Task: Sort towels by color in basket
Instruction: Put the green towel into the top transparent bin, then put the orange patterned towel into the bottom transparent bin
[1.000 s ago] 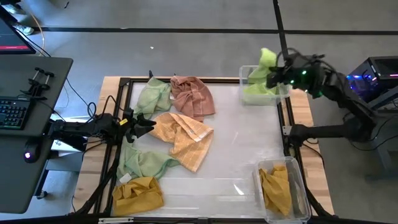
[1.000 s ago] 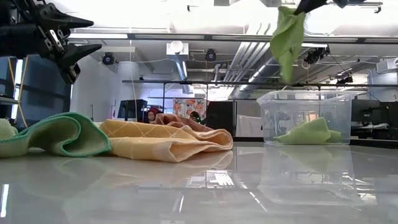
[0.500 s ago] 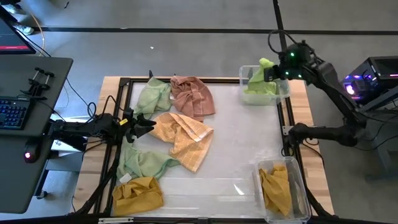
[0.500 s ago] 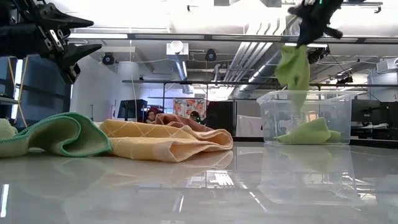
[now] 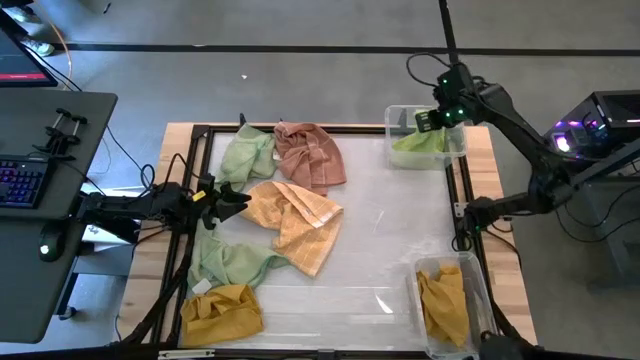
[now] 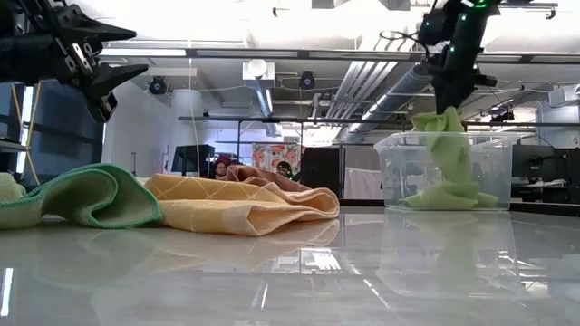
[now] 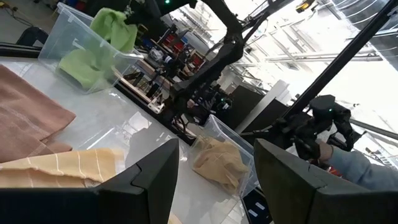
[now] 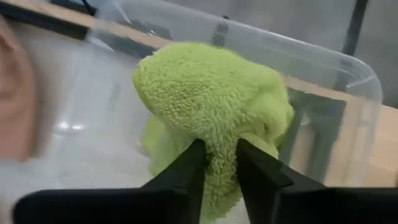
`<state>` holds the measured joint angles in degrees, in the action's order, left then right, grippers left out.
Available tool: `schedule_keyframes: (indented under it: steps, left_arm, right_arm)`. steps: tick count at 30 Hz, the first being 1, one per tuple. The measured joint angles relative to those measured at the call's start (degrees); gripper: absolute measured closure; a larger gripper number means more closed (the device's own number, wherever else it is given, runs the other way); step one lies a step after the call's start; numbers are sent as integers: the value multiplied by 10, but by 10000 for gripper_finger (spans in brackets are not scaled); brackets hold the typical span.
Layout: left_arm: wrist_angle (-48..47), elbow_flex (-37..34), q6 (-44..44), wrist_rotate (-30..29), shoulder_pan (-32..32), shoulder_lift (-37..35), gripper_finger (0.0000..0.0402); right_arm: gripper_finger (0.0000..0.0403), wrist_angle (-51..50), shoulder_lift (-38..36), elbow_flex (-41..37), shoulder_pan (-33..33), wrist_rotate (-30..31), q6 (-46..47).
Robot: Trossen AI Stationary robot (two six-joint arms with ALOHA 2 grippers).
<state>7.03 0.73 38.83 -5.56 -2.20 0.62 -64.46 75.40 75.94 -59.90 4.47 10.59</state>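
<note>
Bright green towel (image 8: 211,106) pinched between the fingers of the right tool (image 5: 432,119), hanging inside the clear bin (image 5: 457,140) onto another green cloth, so like colours end up together. Long axis near vertical, free end down on the bin floor, top bunched at the pinch. Left tool (image 5: 228,198), well away from the bin, hovering with fingers spread over the remaining towels (image 5: 290,215) on the table (image 5: 385,235), likely waiting.

my right end effector (image 5: 428,120): over the far clear bin (image 5: 455,150), on a bright green towel (image 5: 412,145)
my left end effector (image 5: 238,199): beside the peach-orange towel (image 5: 295,220)
</note>
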Motion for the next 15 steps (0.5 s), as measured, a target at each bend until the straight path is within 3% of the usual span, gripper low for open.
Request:
schedule_keyframes:
  steps: [4,9,15]
  left_arm:
    - [0,0,0,0,0,0,207]
    - [0,0,0,0,0,0,207]
    - [0,0,0,0,0,0,207]
  right_arm:
    - [267,-8,16,0,0,0,-6]
    - [255,-8,12,0,0,-3,-21]
    - [254,3,7,0,25,-104,-41]
